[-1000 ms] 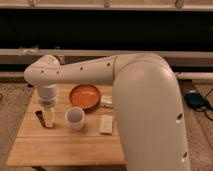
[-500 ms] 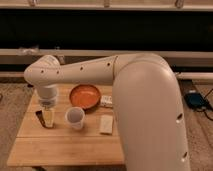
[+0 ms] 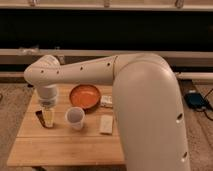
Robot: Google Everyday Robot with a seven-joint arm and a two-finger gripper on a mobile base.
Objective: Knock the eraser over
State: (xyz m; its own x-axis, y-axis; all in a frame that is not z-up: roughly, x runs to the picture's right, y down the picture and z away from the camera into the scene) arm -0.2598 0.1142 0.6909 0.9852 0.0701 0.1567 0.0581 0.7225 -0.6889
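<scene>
1. Change check. Against the two earlier views I find no visible difference. The arm [image 3: 100,75] holds the same pose across the desk [image 3: 65,147], and the hand [image 3: 48,112] hangs at the same spot over the desk's left end. None of the items on the desk has shifted.

2. Hand state. The hand points straight down below the wrist. I cannot tell whether it is open or closed.

3. Task item. The eraser [image 3: 40,118] sits at the left end of the desk, right at the hand's lower end in the picture, with its dark brown face on the side away from the hand. It appears to be standing, slightly tilted. I cannot tell whether the hand touches it or not.

4. Meaning for the task. In my judgement the knock has not yet happened, because the eraser does not lie flat. The hand must still make a short sideways push.

5. Other items.
- The white cup [image 3: 75,118] stands near the hand on its other side.
- The orange bowl [image 3: 85,96] sits behind the cup.
- A small white packet [image 3: 106,101] and a pale beige flat block [image 3: 106,124] lie well apart from the eraser.
- The push should run away from the cup.
</scene>
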